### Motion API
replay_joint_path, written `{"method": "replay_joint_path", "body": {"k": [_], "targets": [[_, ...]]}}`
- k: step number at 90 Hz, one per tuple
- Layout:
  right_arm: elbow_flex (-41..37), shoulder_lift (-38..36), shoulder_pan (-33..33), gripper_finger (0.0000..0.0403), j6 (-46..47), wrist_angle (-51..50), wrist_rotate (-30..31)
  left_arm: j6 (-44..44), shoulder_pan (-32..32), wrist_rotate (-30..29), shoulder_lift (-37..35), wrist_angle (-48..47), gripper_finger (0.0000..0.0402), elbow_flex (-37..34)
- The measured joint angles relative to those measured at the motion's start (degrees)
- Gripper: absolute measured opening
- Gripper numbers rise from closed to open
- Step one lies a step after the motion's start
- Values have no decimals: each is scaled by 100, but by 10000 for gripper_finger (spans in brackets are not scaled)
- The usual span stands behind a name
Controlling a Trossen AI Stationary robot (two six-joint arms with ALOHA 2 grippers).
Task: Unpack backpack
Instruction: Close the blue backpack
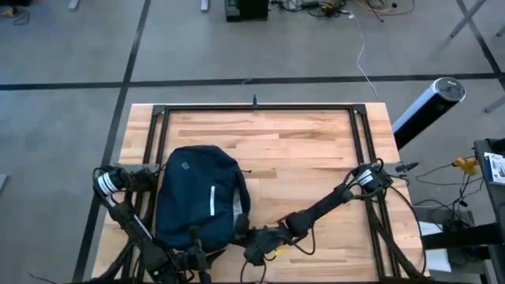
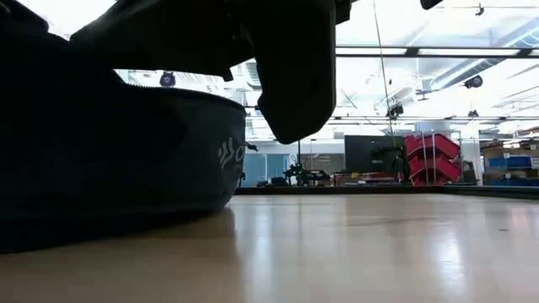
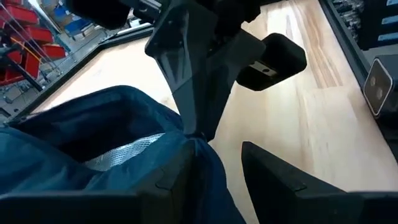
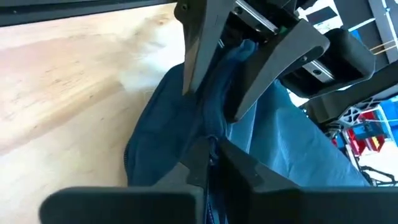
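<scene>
The dark navy backpack (image 1: pixel 197 193) lies flat on the table's left half, white stripe (image 1: pixel 213 201) up, its open end toward the near edge. The silvery lining (image 3: pixel 124 149) shows inside the mouth. At the mouth's near right corner, my right gripper (image 3: pixel 196 132) is shut on the fabric. My left gripper (image 3: pixel 227 177) is open at the near edge, right beside it. A fold of the mouth's rim (image 4: pixel 227 81) stands between its fingers. In the low view the backpack (image 2: pixel 109 168) fills the left side. My right gripper pinches the rim of the backpack's mouth (image 3: pixel 200 144) between its two fingers, which come from above and slant down. The rim stands raised at the pinch while the bag's body rests on the table. I cannot tell whether my left gripper touches the fold between its fingers.
A black metal frame (image 1: pixel 252 108) runs along the table's far and side edges. Bare wood (image 1: pixel 308 158) lies to the right of the backpack. A black and silver cylinder (image 1: pixel 430 106) stands off the far right corner. Cables hang near my right arm's base (image 1: pixel 371 177).
</scene>
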Motion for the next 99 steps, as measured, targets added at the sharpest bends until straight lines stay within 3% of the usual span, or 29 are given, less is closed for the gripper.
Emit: {"method": "replay_joint_path", "body": {"k": [16, 38, 60, 99], "targets": [[0, 0, 0, 2, 97, -2, 2, 195, 114, 37, -4, -54, 119, 0], [0, -2, 5, 0, 147, -9, 17, -4, 528, 736, -9, -434, 115, 0], [9, -18, 11, 0, 343, -218, 35, -10, 646, 887, -11, -507, 11, 0], [10, -529, -56, 1, 1393, -2186, 418, -121, 344, 836, -17, -450, 1, 0]]}}
